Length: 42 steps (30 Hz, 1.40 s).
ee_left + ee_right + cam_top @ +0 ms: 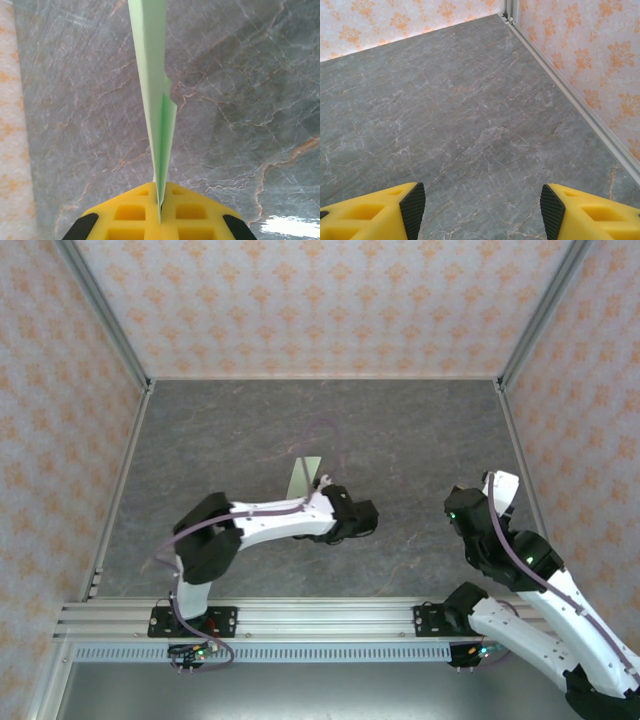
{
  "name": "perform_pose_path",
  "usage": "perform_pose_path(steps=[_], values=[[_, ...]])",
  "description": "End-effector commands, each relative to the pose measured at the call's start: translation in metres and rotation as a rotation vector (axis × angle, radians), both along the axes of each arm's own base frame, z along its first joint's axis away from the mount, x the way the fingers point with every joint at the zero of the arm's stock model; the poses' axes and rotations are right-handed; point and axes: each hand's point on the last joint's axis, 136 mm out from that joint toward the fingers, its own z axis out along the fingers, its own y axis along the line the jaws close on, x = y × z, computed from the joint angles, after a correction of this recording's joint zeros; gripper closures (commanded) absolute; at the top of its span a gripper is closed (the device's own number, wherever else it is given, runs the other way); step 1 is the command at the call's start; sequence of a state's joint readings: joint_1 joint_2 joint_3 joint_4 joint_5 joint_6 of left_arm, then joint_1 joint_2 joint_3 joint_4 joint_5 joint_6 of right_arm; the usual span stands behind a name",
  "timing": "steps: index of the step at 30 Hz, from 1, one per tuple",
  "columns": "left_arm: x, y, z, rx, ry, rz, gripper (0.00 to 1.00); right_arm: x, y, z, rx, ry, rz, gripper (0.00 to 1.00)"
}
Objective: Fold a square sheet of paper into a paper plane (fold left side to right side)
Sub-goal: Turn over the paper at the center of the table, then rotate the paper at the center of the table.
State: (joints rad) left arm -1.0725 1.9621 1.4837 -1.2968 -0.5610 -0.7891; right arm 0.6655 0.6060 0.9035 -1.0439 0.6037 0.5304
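Two grippers inspected: left clamped on paper, right spread wide

I find the left gripper (160, 214) with its yellow fingers (131, 216) pressed together on one end of the paper plane (152, 75). The pale-green folded strip runs edge-on straight ahead of the fingertips, its layers parting slightly partway along. In the top view the plane stands up just beyond the left gripper (323, 484), above the grey marbled table (420, 430).

I find the right gripper (482, 210) with jaws well apart. Table surface shows between its black pads (414, 207), and the patterned wall (580, 55) lies ahead and to the right of the fingers.
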Motion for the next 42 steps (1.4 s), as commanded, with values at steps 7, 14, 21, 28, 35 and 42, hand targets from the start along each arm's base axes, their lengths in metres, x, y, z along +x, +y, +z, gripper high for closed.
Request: perform_pose_path(steps=[7,14,21,28,35,42], values=[[-0.005,-0.022,-0.034,0.173,0.195,-0.016,0.88,-0.008,-0.01,0.004,-0.021,0.001,-0.028,0.34],[-0.001,-0.054,-0.056,0.199,0.333,-0.064,0.78,-0.006,-0.003,-0.008,-0.003,0.029,-0.003,0.34],[0.004,-0.096,-0.041,-0.033,0.361,-0.119,0.54,-0.008,-0.001,-0.01,-0.001,0.05,0.021,0.32],[0.011,-0.121,0.01,-0.5,0.336,-0.159,0.46,0.007,0.047,-0.024,0.126,0.086,0.195,0.3],[0.034,-0.048,0.041,-0.867,0.189,-0.025,0.4,0.044,0.149,-0.043,0.412,0.137,0.442,0.3],[0.048,0.004,0.024,-1.252,0.084,0.117,0.27,0.098,0.219,-0.084,0.582,0.184,0.465,0.15]])
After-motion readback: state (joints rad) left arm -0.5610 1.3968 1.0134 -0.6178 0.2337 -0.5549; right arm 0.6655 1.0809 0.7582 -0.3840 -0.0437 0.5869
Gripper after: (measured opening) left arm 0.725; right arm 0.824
